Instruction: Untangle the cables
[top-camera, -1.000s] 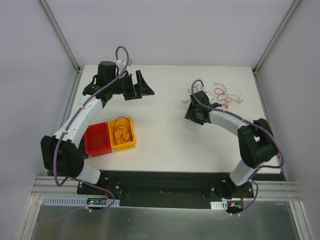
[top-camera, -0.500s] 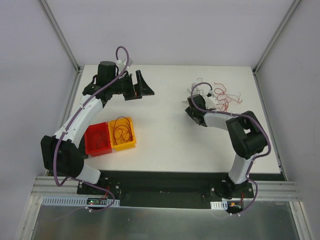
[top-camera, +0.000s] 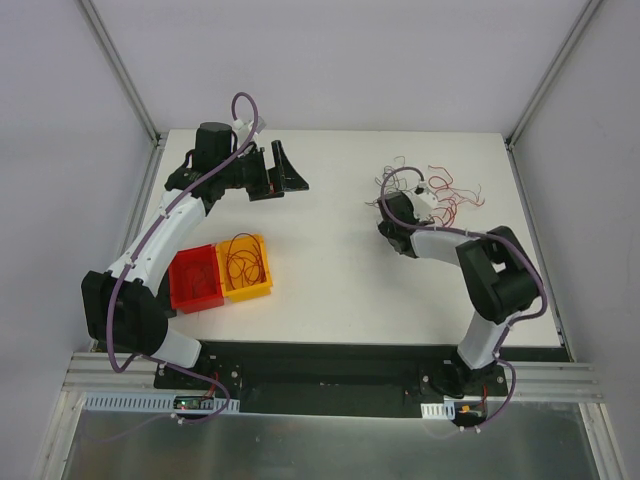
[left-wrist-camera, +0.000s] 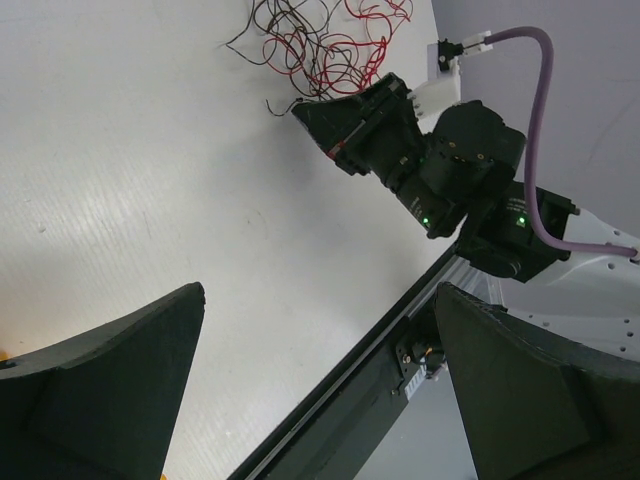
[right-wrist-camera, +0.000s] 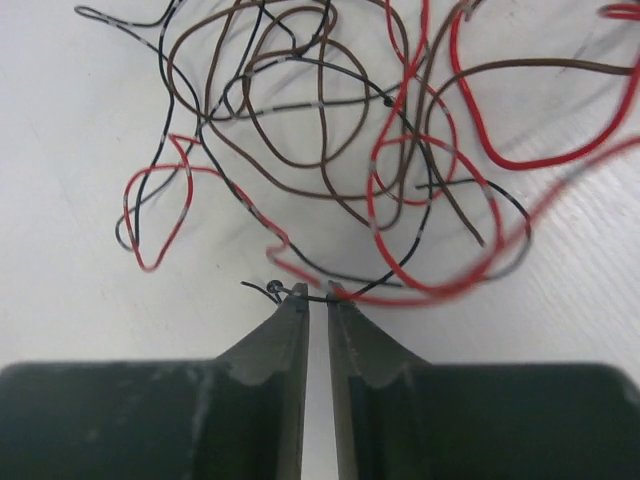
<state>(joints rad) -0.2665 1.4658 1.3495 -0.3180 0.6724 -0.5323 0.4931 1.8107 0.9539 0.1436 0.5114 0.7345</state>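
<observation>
Thin curly cables (top-camera: 450, 190), one loose tangle, far right of the white surface (top-camera: 340, 270), near its back edge. No single heading: in the top view the heap spreads wider left-right than front-back, and loose ends stick out all ways. The right wrist view shows the cables (right-wrist-camera: 350, 150) as overlapping loops of red, brown and black strands, some with grey patches. One red loop lies off to the left, and blurred red arcs are at the right edge. The left wrist view shows the same heap (left-wrist-camera: 320, 40) at top centre, red and dark strands mixed.

Right gripper (top-camera: 390, 203) is at the near-left edge of the tangle, pointing into it. Its wrist and a white connector block (top-camera: 425, 195) cover part of the heap from above. Up close the right gripper (right-wrist-camera: 318, 300) has its fingers (right-wrist-camera: 285, 335) almost together, with only a narrow slit between. A thin black strand end with a small curl crosses right at the tips. Cannot tell if it is pinched or just lying there.

Left gripper (top-camera: 292, 168) is at the far left of the surface, well apart from the tangle, fingers (left-wrist-camera: 110, 390) spread wide, nothing between them. It faces across the surface toward the right arm.

A red plastic bin (top-camera: 195, 280) and a yellow plastic bin (top-camera: 245, 268) sit touching side by side at near left. The yellow one holds a coil of thin red wire. Thick purple hoses (top-camera: 245, 110) run along both arms.
</observation>
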